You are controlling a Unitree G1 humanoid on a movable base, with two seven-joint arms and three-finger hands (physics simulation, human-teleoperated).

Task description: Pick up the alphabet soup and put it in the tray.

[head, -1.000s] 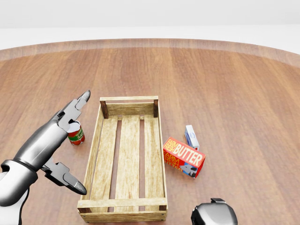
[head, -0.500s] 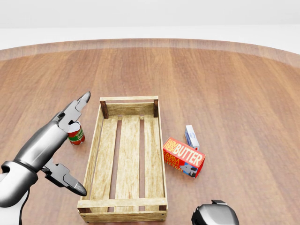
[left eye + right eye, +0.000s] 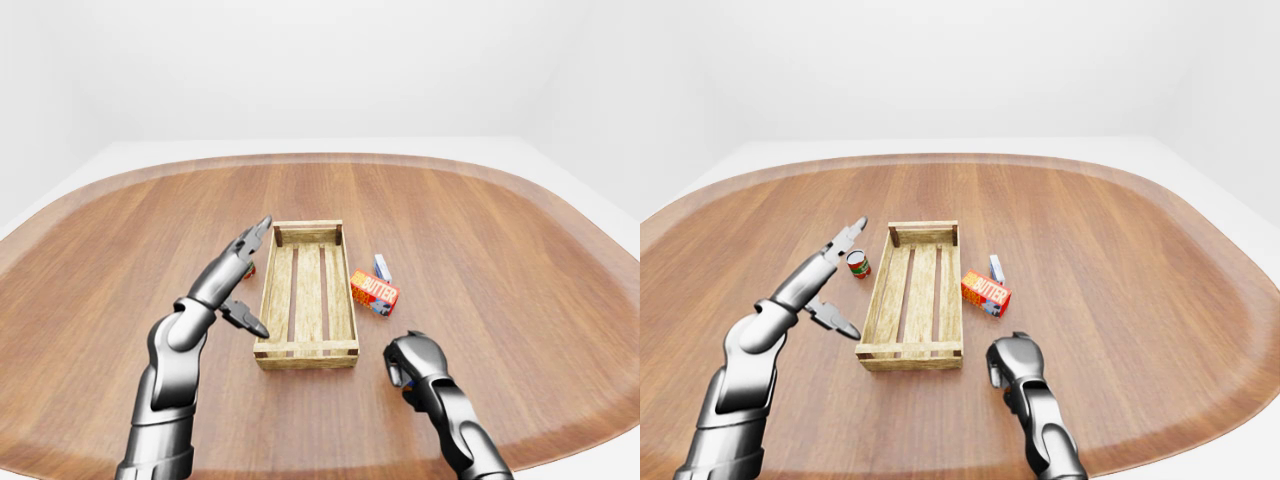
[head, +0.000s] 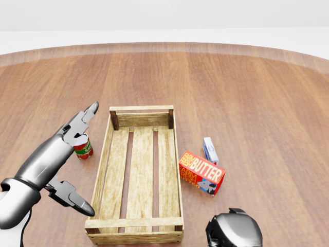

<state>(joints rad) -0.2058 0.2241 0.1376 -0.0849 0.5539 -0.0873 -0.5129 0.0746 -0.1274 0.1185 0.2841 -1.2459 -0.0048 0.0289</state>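
The tray point(image 4: 138, 175) is the landmark here: a slatted wooden crate lying lengthwise on the round wooden table point(image 4: 267, 103), near the middle of the head view.

To the tray's left, the left hand point(image 4: 69, 154) hovers above the table with its fingers point(image 4: 88, 112) spread wide and extended toward the top of the view, the thumb point(image 4: 74, 201) splayed out low toward the tray's left wall. It grips nothing.

Just beyond those fingers stands a small red-and-green can, upright on the table just beside the tray's left wall, outside the tray. In the head view the hand partly covers its top; in the right-eye view the can sits apart from the fingertips, between them and the tray. No finger visibly touches it.

The tray itself holds nothing on its slats.

To the tray's right, the butter point(image 4: 201, 172), a red box with white lettering, lies tilted on the table near the tray's right wall. Just above it in the head view, a small blue-and-white box point(image 4: 209, 150) lies beside it, slightly farther from the tray.

Below the butter and right of the tray's lower corner, the right hand point(image 3: 1011, 365) rests low over the table, its fingers curled around the soup, a blue can.
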